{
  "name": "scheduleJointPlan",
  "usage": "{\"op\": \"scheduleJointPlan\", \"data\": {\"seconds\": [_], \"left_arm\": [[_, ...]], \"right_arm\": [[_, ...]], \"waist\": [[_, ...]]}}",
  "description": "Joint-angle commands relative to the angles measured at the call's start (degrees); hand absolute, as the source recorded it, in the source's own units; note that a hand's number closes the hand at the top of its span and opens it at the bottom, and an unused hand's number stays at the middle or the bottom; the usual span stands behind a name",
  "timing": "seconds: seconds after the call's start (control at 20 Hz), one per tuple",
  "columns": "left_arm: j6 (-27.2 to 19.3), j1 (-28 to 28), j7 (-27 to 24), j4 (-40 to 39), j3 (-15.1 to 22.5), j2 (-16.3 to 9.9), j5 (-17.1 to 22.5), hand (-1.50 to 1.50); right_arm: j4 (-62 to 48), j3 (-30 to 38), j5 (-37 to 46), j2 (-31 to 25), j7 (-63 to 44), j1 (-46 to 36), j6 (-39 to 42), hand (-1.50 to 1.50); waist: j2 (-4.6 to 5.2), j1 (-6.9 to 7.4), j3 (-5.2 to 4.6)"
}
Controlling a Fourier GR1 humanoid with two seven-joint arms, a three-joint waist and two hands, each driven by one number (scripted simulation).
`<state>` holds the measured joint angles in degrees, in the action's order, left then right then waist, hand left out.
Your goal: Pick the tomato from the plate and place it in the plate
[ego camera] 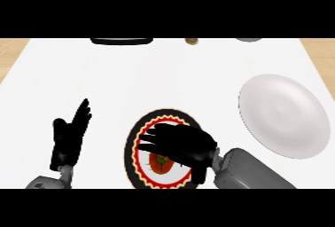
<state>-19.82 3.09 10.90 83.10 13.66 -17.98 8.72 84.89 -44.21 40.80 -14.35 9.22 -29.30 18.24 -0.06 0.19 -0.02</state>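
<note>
Here, the tomato [161,163] lies on the patterned plate [135,133], a dish with a black rim, a red-and-yellow zigzag band and a white centre, set near the counter's [163,75] front edge. Only part of the tomato shows, red with a dark stem mark; its long axis and facing cannot be told, since the right hand [180,142] covers its far edge. That hand is directly above the tomato, fingers nearly straight and pointing left along its far edge; whether they touch or clasp it cannot be told. The left hand [71,135] rests open at the view's left, fingers straight and pointing away from the robot, well apart from the plate. A second, plain white plate [282,115] lies to the right. Count: one tomato, two plates, two hands. No brand, label or writing is legible anywhere.
</note>
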Motion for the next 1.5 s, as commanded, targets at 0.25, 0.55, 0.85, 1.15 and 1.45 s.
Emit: {"op": "scheduleJointPlan", "data": {"seconds": [0.25, 0.55, 0.85, 1.15, 1.45], "left_arm": [[1.03, -1.46, -0.64, -0.04, -1.70, 3.72, -3.82, 0.00], [3.59, -2.13, 0.51, 0.57, -4.57, 4.29, -5.08, 0.00], [4.32, -0.24, 1.90, -0.01, -5.14, 6.15, -6.68, 0.00], [7.06, -1.73, 0.10, 0.36, -7.48, 5.91, -7.50, 0.00], [7.34, -0.98, 1.97, 1.52, -7.73, 6.61, -8.65, 0.00]], "right_arm": [[-10.78, 5.16, 8.45, 7.36, 5.60, -1.24, 1.55, -1.50], [-8.37, 6.49, 13.76, 9.78, 6.35, 1.76, 4.99, -1.50], [-14.57, 5.20, 14.29, 14.19, 4.16, -0.67, 2.25, -1.50], [-19.86, 7.25, 18.26, 14.24, 9.07, 0.84, -1.53, -1.50], [-23.19, 6.42, 19.59, 14.30, 13.83, -1.58, -8.29, 1.50]], "waist": [[0.10, 0.17, 0.02], [0.06, 0.05, 0.02], [0.09, 0.24, 0.02], [0.09, 0.23, 0.02], [0.11, 0.33, 0.03]]}}
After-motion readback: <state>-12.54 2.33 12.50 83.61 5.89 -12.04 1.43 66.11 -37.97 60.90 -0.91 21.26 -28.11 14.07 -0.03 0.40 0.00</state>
